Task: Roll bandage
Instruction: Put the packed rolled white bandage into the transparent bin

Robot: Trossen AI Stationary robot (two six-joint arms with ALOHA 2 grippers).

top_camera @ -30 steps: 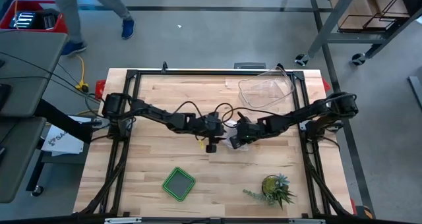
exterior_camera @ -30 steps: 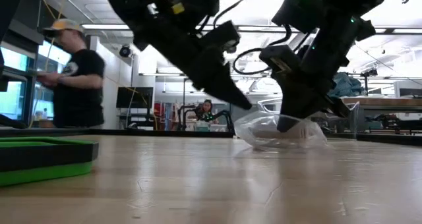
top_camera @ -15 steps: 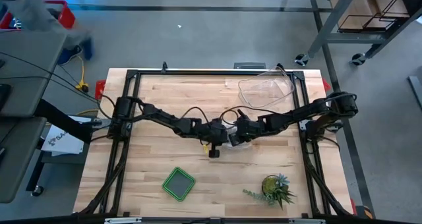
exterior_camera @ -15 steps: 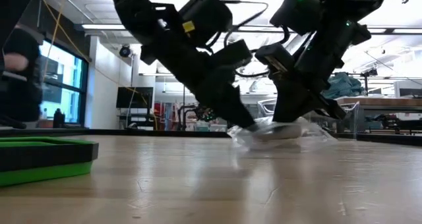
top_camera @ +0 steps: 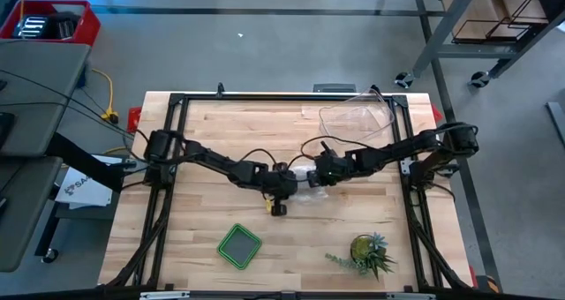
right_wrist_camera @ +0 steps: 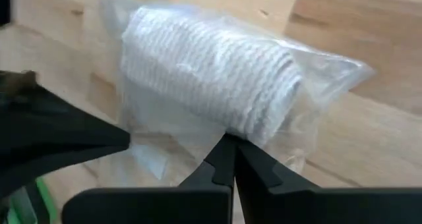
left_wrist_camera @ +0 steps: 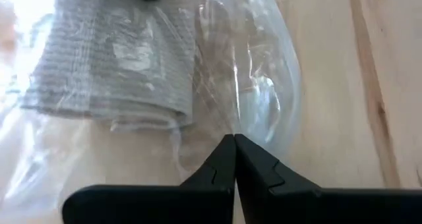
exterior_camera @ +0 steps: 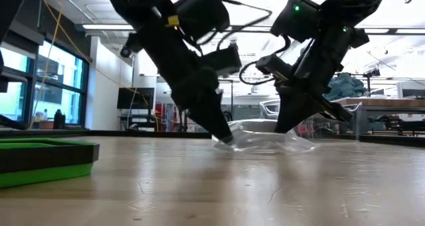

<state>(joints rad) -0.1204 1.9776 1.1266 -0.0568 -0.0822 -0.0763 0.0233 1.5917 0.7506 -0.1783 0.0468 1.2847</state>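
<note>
Wrist views: both grippers' fingers pinch the plastic bag point(right_wrist_camera: 165, 138), veiling the bandage point(right_wrist_camera: 211, 72).

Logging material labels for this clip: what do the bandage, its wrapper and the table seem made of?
The bandage looks like white woven gauze, matte, with a fine ribbed weave. The bag around it seems thin clear plastic: glossy, crinkled, see-through. The table appears to be pale wood planks with visible grain.

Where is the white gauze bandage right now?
The rolled white gauze bandage lies inside a crinkly clear plastic bag mid-table, pinched between the left gripper and right gripper.
</note>
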